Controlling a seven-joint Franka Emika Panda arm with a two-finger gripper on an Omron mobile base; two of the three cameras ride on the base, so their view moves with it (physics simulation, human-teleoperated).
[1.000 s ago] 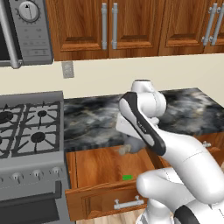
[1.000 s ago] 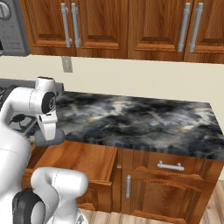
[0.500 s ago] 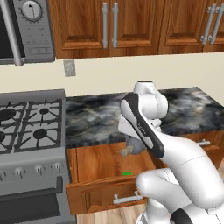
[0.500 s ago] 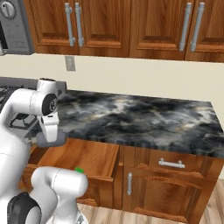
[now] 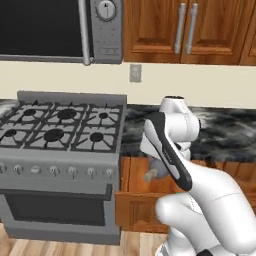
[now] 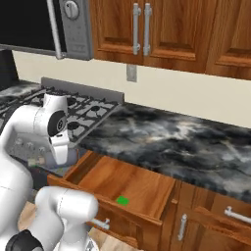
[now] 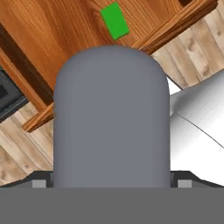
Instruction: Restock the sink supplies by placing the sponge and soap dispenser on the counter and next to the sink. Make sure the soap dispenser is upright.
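A home kitchen; a gas stove [image 5: 60, 130] with 6 burners sits under a built-in microwave [image 5: 60, 30]; a black marbled counter [image 6: 171, 147] tops brown wooden cabinets [image 6: 162, 29]; an open drawer [image 6: 122, 188] and wood-plank floor [image 7: 17, 144] complete it.

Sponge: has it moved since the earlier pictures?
No. The sponge still lies on the floor of the open drawer, near its front wall. The whole picture shifted because the base drove.

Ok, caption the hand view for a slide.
Grey soap dispenser fills the gripper's front, green sponge lying in the open wooden drawer beyond.
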